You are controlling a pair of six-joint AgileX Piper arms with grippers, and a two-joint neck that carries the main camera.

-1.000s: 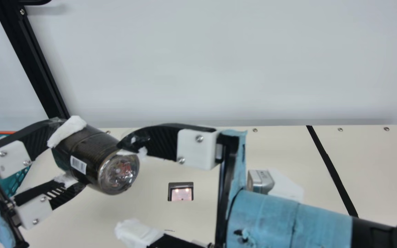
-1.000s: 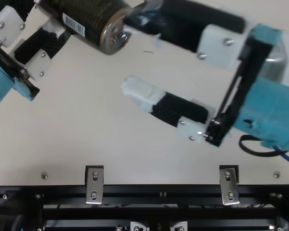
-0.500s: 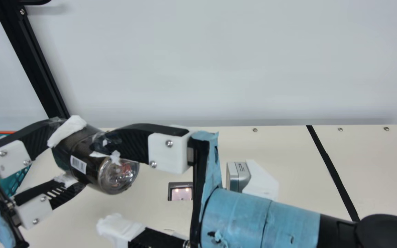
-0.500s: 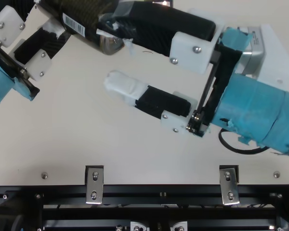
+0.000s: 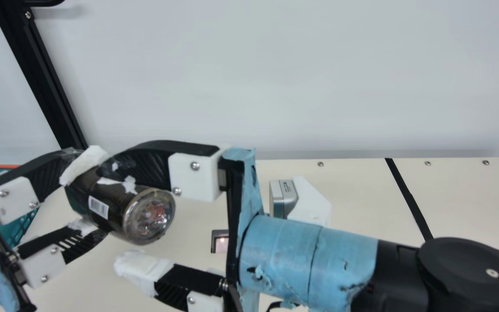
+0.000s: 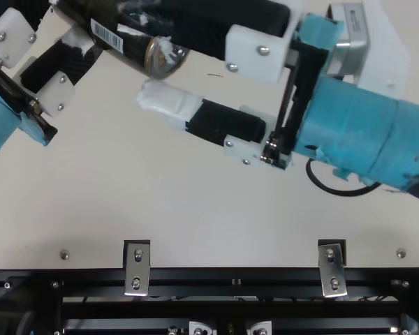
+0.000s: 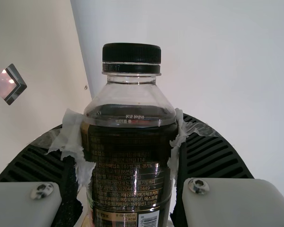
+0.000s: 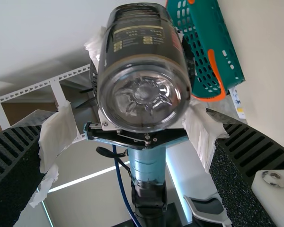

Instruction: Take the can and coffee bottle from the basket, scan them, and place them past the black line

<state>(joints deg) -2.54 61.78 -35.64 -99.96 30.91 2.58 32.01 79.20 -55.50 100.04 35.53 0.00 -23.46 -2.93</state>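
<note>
The right hand [image 5: 113, 216] has swung farther left and slightly up in the main view since the earlier frame, while the left hand [image 5: 96, 197] and the coffee bottle [image 5: 115, 190] have held their place. In the foreground, at lower centre, the right hand stands wide open, its upper finger [image 5: 145, 162] crossing in front of the bottle and its lower one reaching below it; whether either touches it, the pictures do not make clear. The right wrist view looks onto the bottle's clear base, framed between those spread fingers. Just beyond, at left centre, the left hand is closed around the bottle, one finger on either side, holding it tilted above the cream bench [image 5: 353, 186], its base toward the lower right and its barcode [image 5: 98, 207] exposed. The black cap [image 7: 131, 53] appears in the left wrist view. Farther back are the lit scanner window [image 5: 221, 245], partly covered by the right arm, and a silver-and-white device [image 5: 283, 197] near centre right. The teal basket [image 5: 17, 229] sits at the left edge, the black line [image 5: 409, 199] crosses the bench at right, and a pale wall [image 5: 275, 78] rises behind
</note>
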